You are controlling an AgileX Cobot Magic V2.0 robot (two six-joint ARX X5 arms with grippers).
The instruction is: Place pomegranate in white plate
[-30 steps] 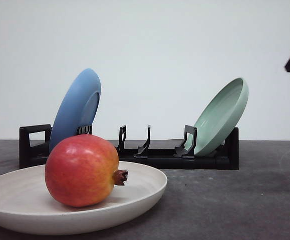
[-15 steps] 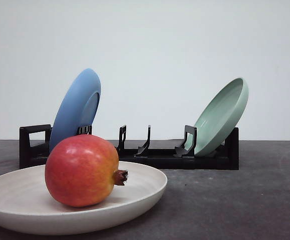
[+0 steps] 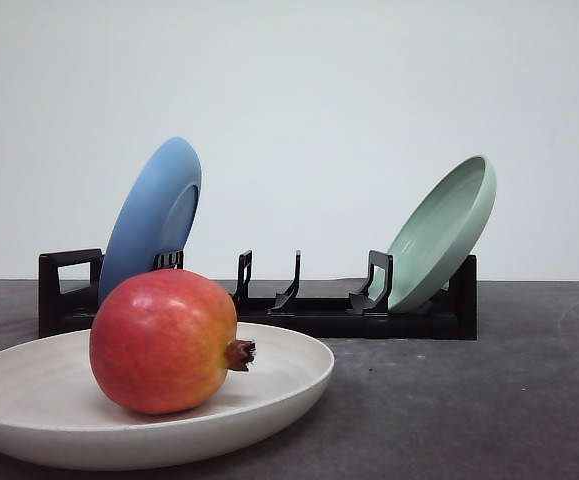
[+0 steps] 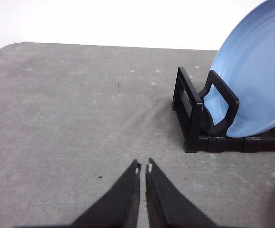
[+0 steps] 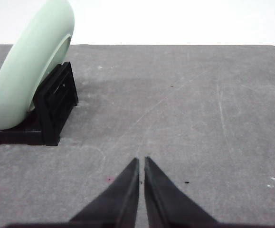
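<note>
Both end effectors are seen closed and empty, tips nearly touching: the left end effector [image 4: 143,167] is held over bare tabletop [image 4: 71,118] near the blue plate [image 4: 258,71], the right end effector [image 5: 141,161] near the pale green plate [image 5: 28,71]; the pomegranate [image 3: 164,341] is already sat in the white plate [image 3: 289,385], crown tip pointed right. No grab looks needed; the fruit is judged nearer the left arm, since the blue plate stands just behind it.

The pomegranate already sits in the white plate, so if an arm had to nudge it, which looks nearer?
Probably the left. The pomegranate lies in the white plate on the left side, before the blue plate, which the left gripper is near. The right gripper faces bare tabletop right of the green plate.
</note>
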